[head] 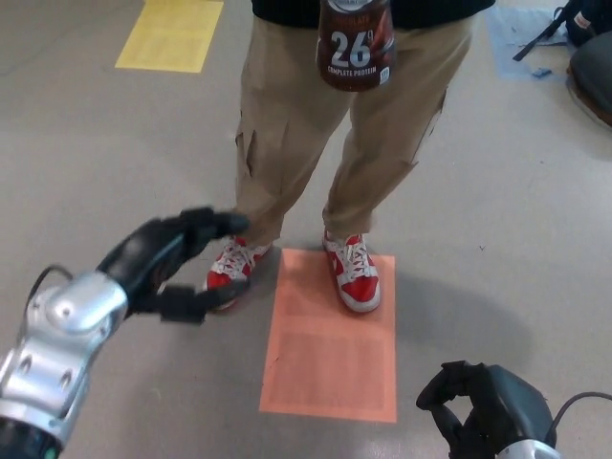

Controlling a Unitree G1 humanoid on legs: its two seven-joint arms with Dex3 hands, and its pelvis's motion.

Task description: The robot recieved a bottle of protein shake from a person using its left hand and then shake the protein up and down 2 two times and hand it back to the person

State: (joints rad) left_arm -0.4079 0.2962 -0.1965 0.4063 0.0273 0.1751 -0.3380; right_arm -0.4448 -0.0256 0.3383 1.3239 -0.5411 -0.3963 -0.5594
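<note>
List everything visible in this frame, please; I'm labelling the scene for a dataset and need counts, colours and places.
protein shake bottle: one, dark brown with white print, top centre, in front of the person's legs, top cut off by the frame
orange floor mat: one, orange, centre floor
yellow floor mat: one, yellow, top left
dark objects: black, top right corner, unclear what they are
person's trousers: tan, top centre
person's shoes: two, red and white, one on the orange mat's edge, one beside it
left hand: black, open, lower left, holding nothing
right hand: black, bottom right, mostly cut off
</note>
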